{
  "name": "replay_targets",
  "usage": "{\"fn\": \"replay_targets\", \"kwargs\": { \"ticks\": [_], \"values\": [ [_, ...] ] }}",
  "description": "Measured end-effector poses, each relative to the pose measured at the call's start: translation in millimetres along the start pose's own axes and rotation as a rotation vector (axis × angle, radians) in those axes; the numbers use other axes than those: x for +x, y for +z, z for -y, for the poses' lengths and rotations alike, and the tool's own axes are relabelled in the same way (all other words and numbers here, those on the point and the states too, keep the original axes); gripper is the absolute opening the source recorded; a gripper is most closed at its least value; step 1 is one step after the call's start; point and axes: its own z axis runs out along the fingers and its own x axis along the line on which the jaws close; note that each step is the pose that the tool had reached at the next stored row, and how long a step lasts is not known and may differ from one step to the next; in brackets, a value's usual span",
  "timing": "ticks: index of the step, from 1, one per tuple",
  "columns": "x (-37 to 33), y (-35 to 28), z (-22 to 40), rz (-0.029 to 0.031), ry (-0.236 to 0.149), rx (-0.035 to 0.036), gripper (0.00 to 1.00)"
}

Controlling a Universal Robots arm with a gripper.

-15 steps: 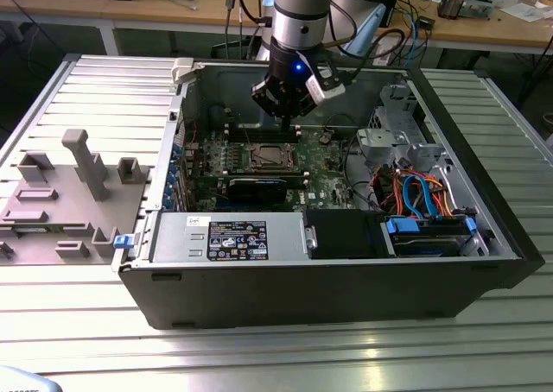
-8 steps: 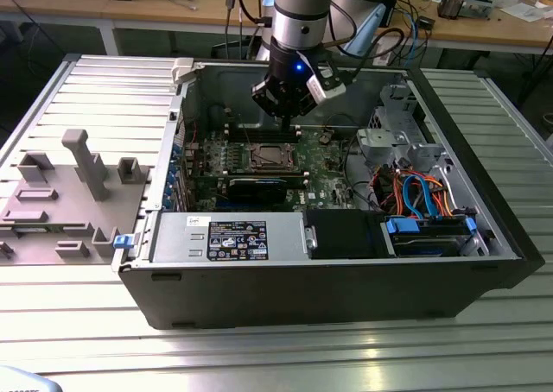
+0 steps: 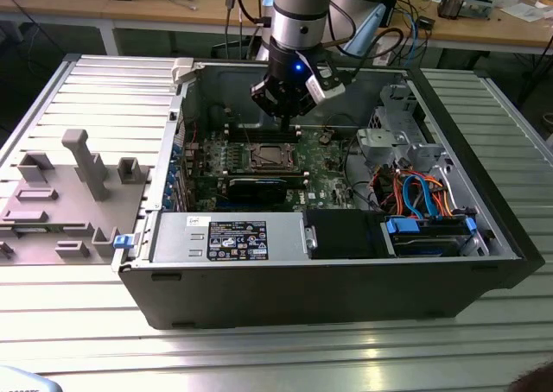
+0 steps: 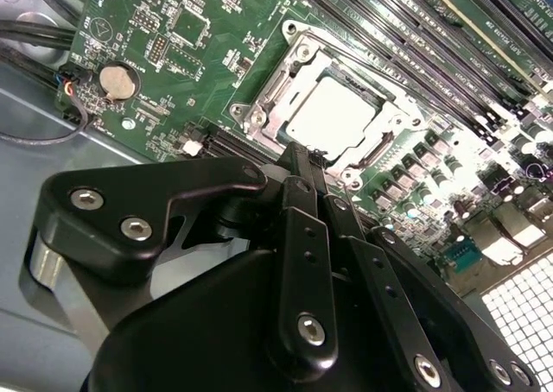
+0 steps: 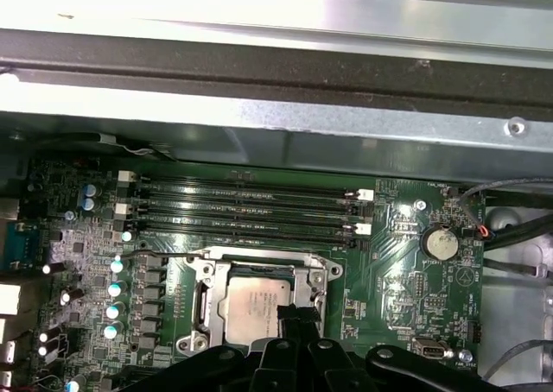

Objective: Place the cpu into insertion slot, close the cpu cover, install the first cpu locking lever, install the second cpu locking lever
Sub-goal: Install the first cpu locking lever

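The cpu [image 4: 333, 116] shows its shiny silver top, lying flat in the insertion slot [image 4: 259, 116] on the green motherboard. It shows the same way in the first wrist view, cpu [image 5: 252, 304] inside the slot [image 5: 200, 340]. The cpu cover [image 5: 259, 265] lies down around the chip as a silvery frame, also visible as the cover [image 4: 298, 60] in the second wrist view. My gripper [image 4: 301, 157] hangs just above the socket's edge, its black fingers pressed together with nothing between them. In the exterior view the gripper [image 3: 285, 114] hovers over the socket [image 3: 270, 156] inside the open computer case.
Long memory slots [image 5: 246, 206] run beside the socket. A coin battery [image 5: 441, 243] sits on the board. A black graphics card [image 3: 257, 187], a power supply [image 3: 229, 237] and a drive cage with coloured cables [image 3: 423, 193] crowd the case. A grey fixture [image 3: 78, 159] stands at the exterior view's left.
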Motion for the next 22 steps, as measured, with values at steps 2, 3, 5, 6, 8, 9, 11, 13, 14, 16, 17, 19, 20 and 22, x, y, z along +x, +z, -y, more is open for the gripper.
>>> {"fn": "replay_targets", "kwargs": {
  "ticks": [2,3,5,6,8,9,11,13,14,16,17,19,20,22],
  "values": [
    [2.3,0.0,-0.2,0.0000,0.000,0.0000,0.11],
    [4.8,0.1,-0.4,0.0000,0.000,-0.0001,0.11],
    [9.0,0.1,-0.8,0.0000,0.000,-0.0001,0.11],
    [11.2,0.1,-1.0,0.0000,0.000,0.0000,0.11],
    [13.5,0.2,-1.2,-0.0001,0.000,0.0000,0.11],
    [14.2,0.2,-1.2,0.0000,0.000,0.0000,0.11],
    [15.2,0.2,-1.3,0.0000,0.000,0.0000,0.11],
    [15.9,0.2,-1.4,0.0000,0.000,0.0000,0.11],
    [16.5,0.2,-1.4,0.0000,0.000,-0.0001,0.11],
    [17.1,0.2,-1.5,0.0000,0.000,0.0000,0.11],
    [17.7,0.2,-1.5,0.0000,0.000,0.0000,0.11],
    [17.8,0.2,-1.5,-0.0001,0.000,0.0000,0.11],
    [18.0,0.2,-1.6,-0.0001,0.000,0.0001,0.11],
    [18.2,0.3,-2.3,0.0000,0.000,0.0000,0.11]
  ]
}}
